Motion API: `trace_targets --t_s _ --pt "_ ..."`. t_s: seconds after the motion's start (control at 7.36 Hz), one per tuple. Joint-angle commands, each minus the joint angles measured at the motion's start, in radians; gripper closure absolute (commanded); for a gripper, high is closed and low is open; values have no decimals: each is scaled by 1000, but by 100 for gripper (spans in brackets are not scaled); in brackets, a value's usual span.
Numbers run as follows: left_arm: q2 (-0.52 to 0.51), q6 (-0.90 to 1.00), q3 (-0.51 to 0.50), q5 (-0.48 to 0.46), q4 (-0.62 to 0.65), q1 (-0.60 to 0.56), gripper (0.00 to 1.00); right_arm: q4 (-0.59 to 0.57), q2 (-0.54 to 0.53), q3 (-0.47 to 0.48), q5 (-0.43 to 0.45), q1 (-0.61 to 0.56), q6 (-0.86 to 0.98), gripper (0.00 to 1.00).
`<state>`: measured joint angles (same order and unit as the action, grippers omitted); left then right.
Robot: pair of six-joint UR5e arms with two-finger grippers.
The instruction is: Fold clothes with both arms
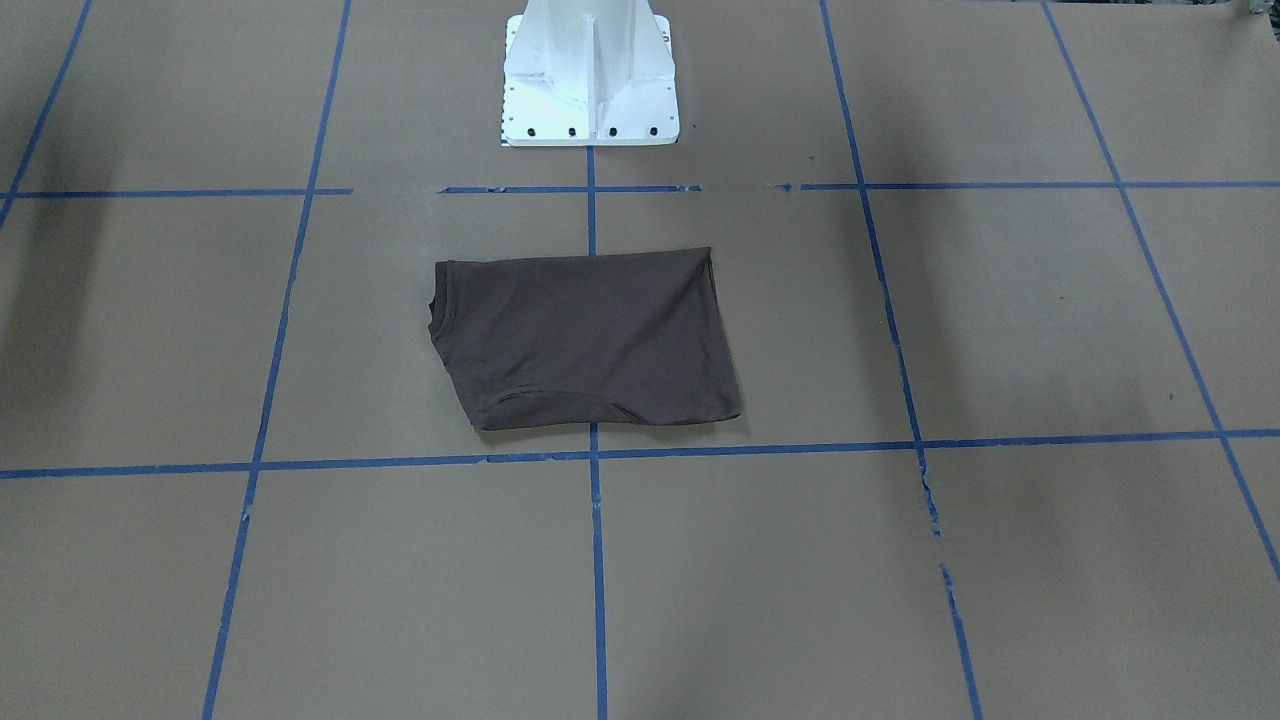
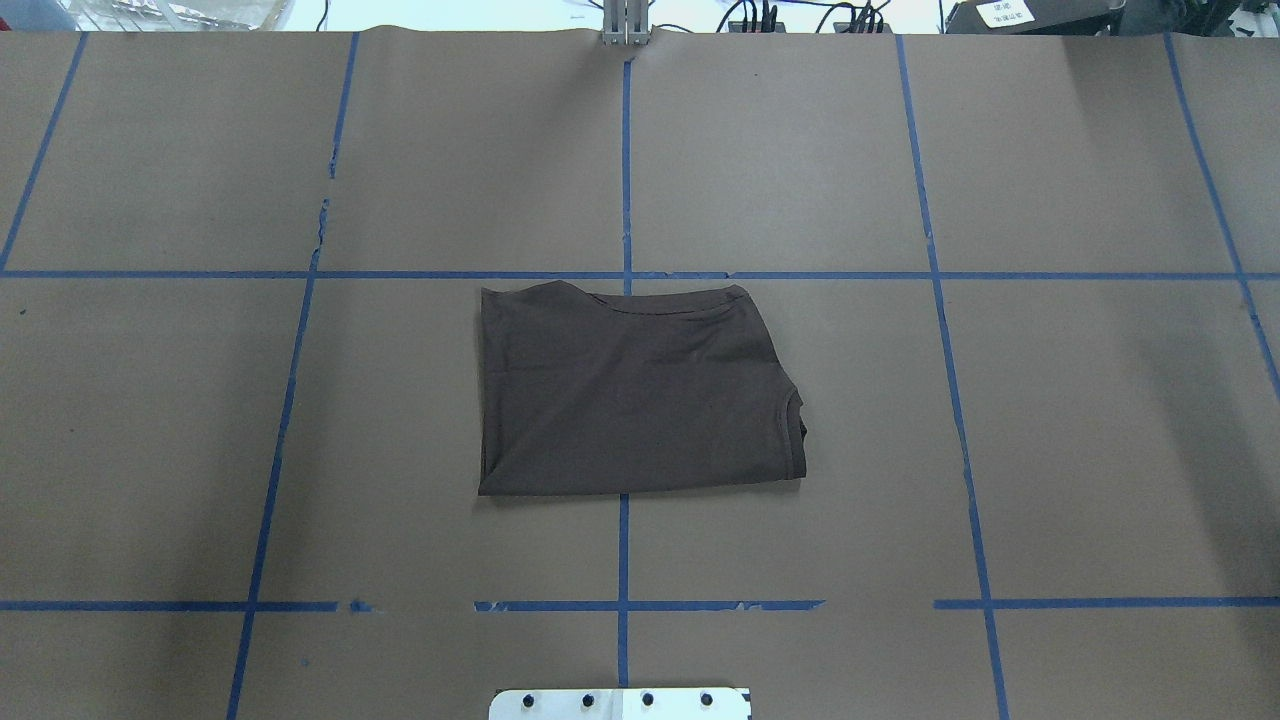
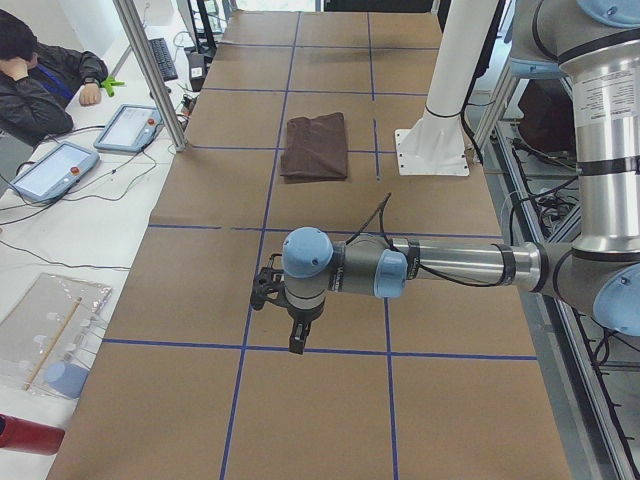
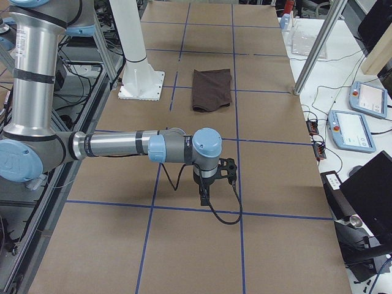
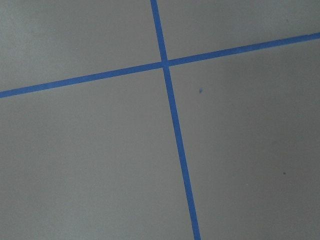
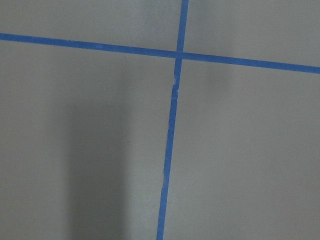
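- The black two-finger left gripper (image 3: 297,343) hangs above the brown paper table cover (image 2: 1100,450) at the left end. I cannot tell how far its jaws are apart.
- The right gripper (image 4: 204,198) hangs above the right end, and I cannot tell its spread either.
- The dark brown short-sleeved T-shirt (image 2: 635,395) lies folded mid-table, near the white pedestal base (image 1: 588,80) and well apart from both grippers.
- Only the side views show the arms. The wrist views show just the blue tape lines (image 5: 170,100).
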<state>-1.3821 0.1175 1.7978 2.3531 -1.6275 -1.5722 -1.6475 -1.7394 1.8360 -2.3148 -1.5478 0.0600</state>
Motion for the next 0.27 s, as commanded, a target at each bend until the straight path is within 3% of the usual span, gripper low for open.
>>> trace_targets --t_s 0.0,0.14 --pt "0 1 0 0 -2 1 0 -1 0 0 -2 0 -2 0" --pt "0 1 0 0 0 1 0 0 0 0 0 0 -2 0"
